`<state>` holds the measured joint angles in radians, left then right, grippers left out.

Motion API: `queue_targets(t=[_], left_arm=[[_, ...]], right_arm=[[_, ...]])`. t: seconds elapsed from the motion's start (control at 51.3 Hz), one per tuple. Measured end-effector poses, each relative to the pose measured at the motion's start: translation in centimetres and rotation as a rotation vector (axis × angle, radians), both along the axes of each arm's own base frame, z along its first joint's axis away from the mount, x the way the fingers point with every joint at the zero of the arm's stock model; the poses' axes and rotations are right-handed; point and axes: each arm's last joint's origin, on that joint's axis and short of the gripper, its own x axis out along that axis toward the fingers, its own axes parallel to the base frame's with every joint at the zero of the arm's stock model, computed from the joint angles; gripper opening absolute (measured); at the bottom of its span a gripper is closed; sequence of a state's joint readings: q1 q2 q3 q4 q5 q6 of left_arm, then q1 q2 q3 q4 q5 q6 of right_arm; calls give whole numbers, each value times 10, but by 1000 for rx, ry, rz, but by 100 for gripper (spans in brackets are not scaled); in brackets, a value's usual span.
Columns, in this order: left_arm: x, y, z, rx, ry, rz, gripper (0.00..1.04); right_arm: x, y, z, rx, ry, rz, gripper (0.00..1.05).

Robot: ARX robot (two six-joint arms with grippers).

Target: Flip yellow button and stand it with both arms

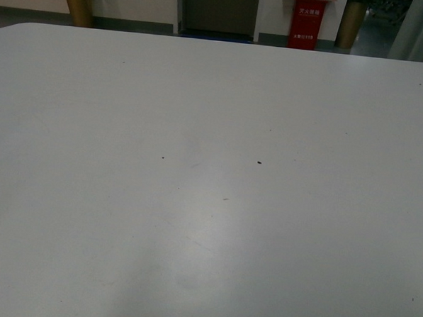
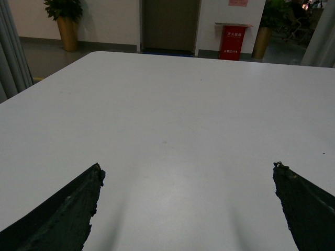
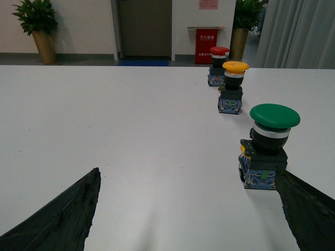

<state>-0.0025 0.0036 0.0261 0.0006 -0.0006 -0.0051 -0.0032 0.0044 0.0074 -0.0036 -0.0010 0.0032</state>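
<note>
Both the left hand [image 2: 186, 209] and right hand [image 3: 186, 209] gape wide, holding nothing. On the counter [image 3: 131, 120], the yellow button [image 3: 233, 87] stands upright between green button [image 3: 268, 145] and red button [image 3: 218, 65], at one o'clock.

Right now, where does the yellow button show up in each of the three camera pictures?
Front view: not in it, only bare white table.
Left wrist view: not in it either.
Right wrist view: the yellow button stands upright on the table, between a red button behind it and a green button nearer the camera.
Shared landmark: the red box by the far wall.
</note>
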Motion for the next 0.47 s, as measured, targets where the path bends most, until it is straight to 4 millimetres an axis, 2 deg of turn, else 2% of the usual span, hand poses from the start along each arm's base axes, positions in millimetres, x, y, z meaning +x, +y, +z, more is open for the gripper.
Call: queue_targets(t=[0.467], left_arm=[[0, 0, 0, 0, 0, 0, 98]], right_arm=[[0, 0, 0, 0, 0, 0, 97]])
